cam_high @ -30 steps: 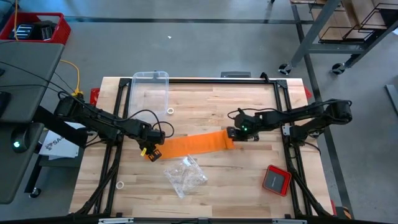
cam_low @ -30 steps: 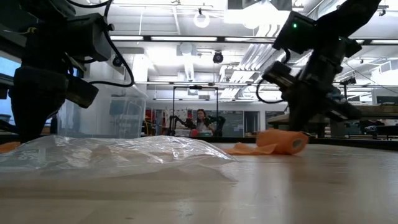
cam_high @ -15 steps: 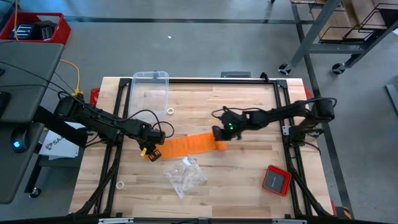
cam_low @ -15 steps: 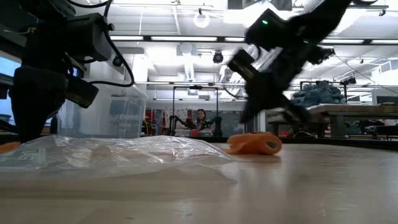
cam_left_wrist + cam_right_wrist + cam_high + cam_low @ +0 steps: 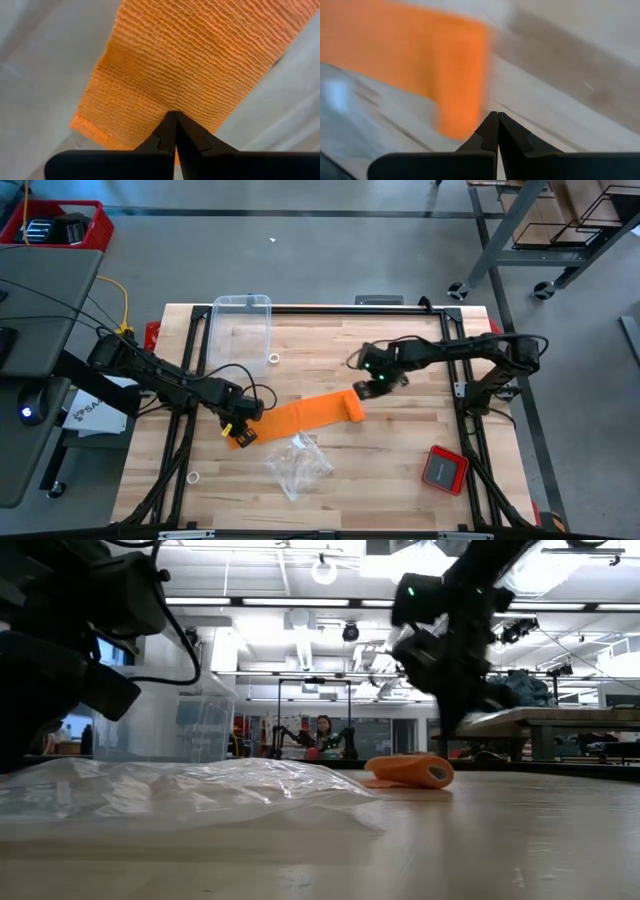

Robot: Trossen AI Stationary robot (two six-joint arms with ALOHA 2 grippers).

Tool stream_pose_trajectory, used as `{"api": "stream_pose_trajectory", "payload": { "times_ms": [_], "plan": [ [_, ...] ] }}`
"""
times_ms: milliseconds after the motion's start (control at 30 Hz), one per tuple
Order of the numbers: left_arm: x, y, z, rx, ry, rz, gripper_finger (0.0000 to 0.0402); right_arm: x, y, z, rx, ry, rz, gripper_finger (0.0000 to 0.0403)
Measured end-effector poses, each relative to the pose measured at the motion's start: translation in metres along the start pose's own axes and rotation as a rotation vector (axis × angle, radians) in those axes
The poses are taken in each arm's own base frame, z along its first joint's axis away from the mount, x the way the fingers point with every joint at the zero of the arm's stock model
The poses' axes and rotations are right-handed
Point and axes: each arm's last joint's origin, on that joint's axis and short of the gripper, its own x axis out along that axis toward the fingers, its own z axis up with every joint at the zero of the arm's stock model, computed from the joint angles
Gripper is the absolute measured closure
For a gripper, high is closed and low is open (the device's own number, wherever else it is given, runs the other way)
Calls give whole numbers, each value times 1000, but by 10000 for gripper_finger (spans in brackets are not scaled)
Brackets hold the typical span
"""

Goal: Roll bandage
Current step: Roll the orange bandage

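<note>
The orange bandage [image 5: 300, 416] lies flat on the wooden table as a long band. Its right end is rolled into a short roll [image 5: 355, 407], which also shows in the low view [image 5: 412, 771] resting on the table. My left gripper [image 5: 241, 432] is shut, with its tips on the band's left end [image 5: 165, 75]. My right gripper [image 5: 374, 386] is shut and hangs above the table just to the far right of the roll, touching nothing. In the right wrist view [image 5: 495, 116] the roll [image 5: 462, 85] lies beyond the fingertips. My left gripper presses its shut fingertips [image 5: 175, 122] down on the band near its left end [image 5: 150, 100], coming from above at a slant. The band lies flat on the table under them, in one layer as far as shows.
A crumpled clear plastic bag [image 5: 297, 460] lies just near the band. A clear plastic bin [image 5: 242, 320] stands at the far left, with a small white ring [image 5: 274, 359] beside it. A red square device [image 5: 443, 468] lies near right. Another ring [image 5: 193, 477] lies near left.
My right gripper has pushed the roll toward the table's left, winding up more band, then risen off it and drawn back toward the far right. My left gripper has gone slightly toward the near edge with the band's left end, so the band now lies more slanted.
</note>
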Motion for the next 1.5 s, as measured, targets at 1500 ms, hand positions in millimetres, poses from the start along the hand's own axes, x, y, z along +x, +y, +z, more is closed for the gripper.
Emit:
{"api": "stream_pose_trajectory", "payload": {
  "times_ms": [1500],
  "plan": [
    [0, -3, -2, 7, 4, -8, 402, 60, 21, -29, 123, -51, 253, 403]
  ]
}}
